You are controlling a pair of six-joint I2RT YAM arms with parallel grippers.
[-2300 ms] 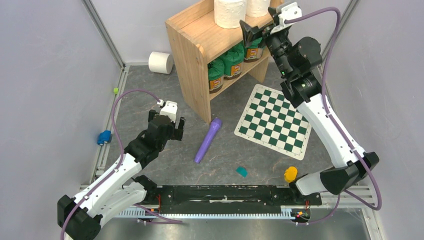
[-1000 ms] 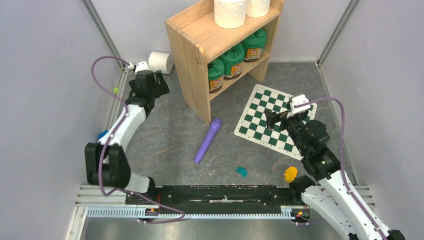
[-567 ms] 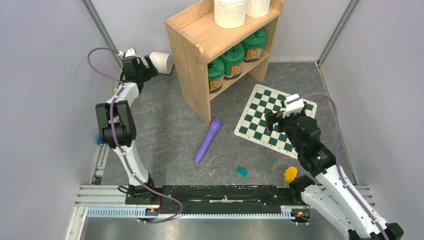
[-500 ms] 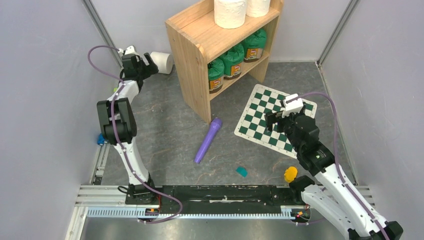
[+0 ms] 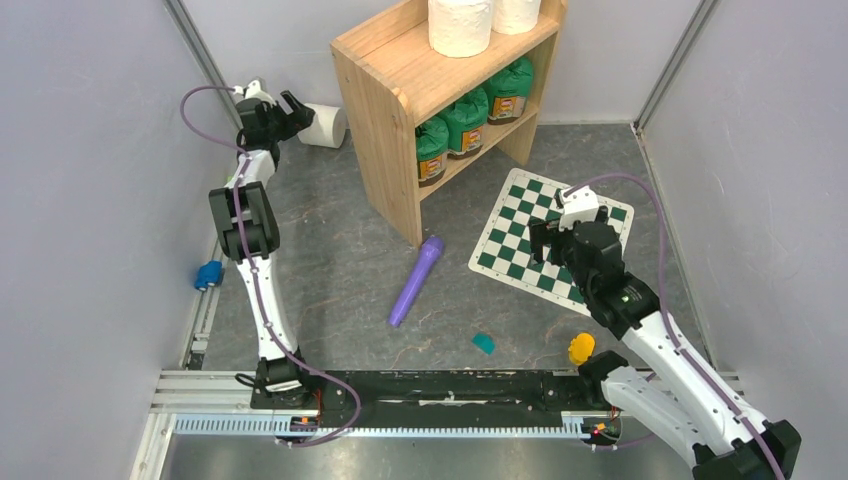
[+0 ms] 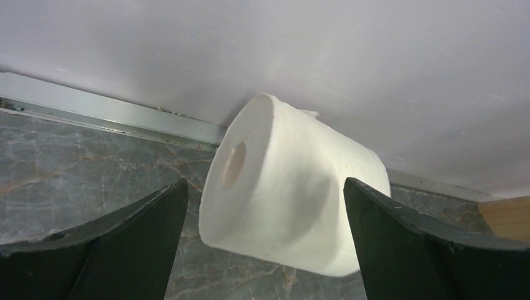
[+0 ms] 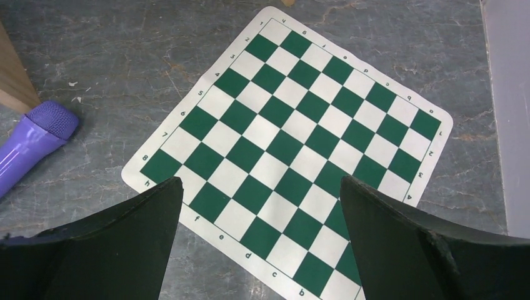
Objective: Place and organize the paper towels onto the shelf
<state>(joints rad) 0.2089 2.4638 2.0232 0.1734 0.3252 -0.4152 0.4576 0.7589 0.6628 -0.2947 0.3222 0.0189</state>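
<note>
Bench (image 5: 330, 260): grey marbled surface, walled at the back and both sides.
Shelf (image 5: 385, 90): light wood, two tiers, standing at the far edge of the bench, about mid-width.
Left gripper (image 6: 264, 184): reached into the far-left corner; fingers spread wide, in front of the lying roll, the right one overlapping it in view, nothing clamped.
Right gripper (image 7: 260, 181): hanging over the near-left part of the board; fingers wide apart, holding nothing.
Checkered board (image 5: 510, 235): green and white, flat on the bench right of centre, turned at an angle, near the shelf's foot.
Paper towels on shelf (image 5: 460, 25): two white rolls upright and side by side on the top tier.
Third paper towel (image 6: 294, 187): on its side on the bench in the far-left corner, against the back wall, left of the shelf; its core end is visible.
Green canisters (image 5: 465, 120): a row of three on the lower tier.
Purple cylinder (image 5: 415, 280): lying mid-bench, its far end near the shelf's front corner.
Small pieces: teal (image 5: 484, 343) and yellow (image 5: 580, 348) near the front edge, blue (image 5: 208, 274) at the left edge.
</note>
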